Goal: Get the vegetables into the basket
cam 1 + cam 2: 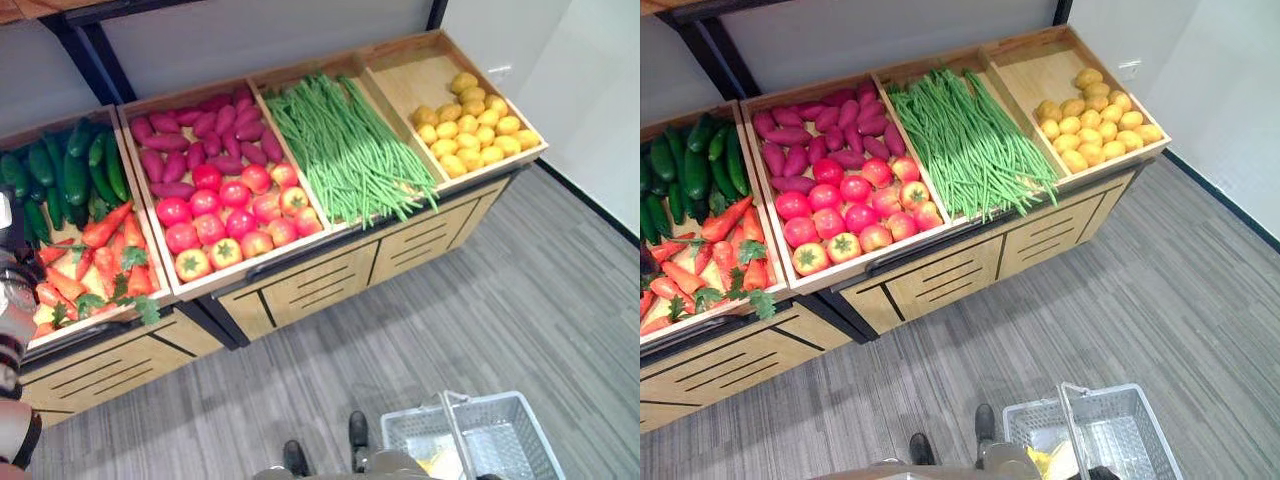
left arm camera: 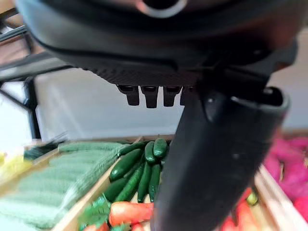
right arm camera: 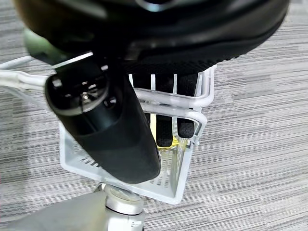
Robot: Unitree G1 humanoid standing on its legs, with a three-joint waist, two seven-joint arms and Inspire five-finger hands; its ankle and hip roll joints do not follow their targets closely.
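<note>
A wooden produce stand (image 1: 300, 290) runs across the scene, its slanted bins side by side over slatted cabinet fronts. The far-left bin holds cucumbers (image 1: 70, 170) at the far end and carrots (image 1: 95, 265) with green tops at the near end. The next bin to the right holds purple sweet potatoes (image 1: 195, 135) far and red tomatoes (image 1: 230, 215) near. Right of that lies a bin of green beans (image 1: 345, 145), and the rightmost bin holds yellow lemons (image 1: 470, 125) heaped at its near right end, the rest of its wooden floor bare. Wooden dividers stand between the bins.

The white wire basket (image 1: 500, 430) sits low on the near right, over the grey striped floor (image 1: 480, 310), well apart from the stand. Something yellow (image 3: 159, 132) lies inside it, seen through the wires.

The right robot hand (image 3: 168, 120) shows in its wrist view with fingers curled round the basket's white wire handle (image 3: 168, 98), clamped on it, the thumb in front.

The left robot hand (image 2: 154, 94) hovers over the far-left bin, above the cucumbers and carrots; its short fingertips show past the palm with the thumb standing out in front, holding nothing, but whether the fingers are straight or curled I cannot tell
</note>
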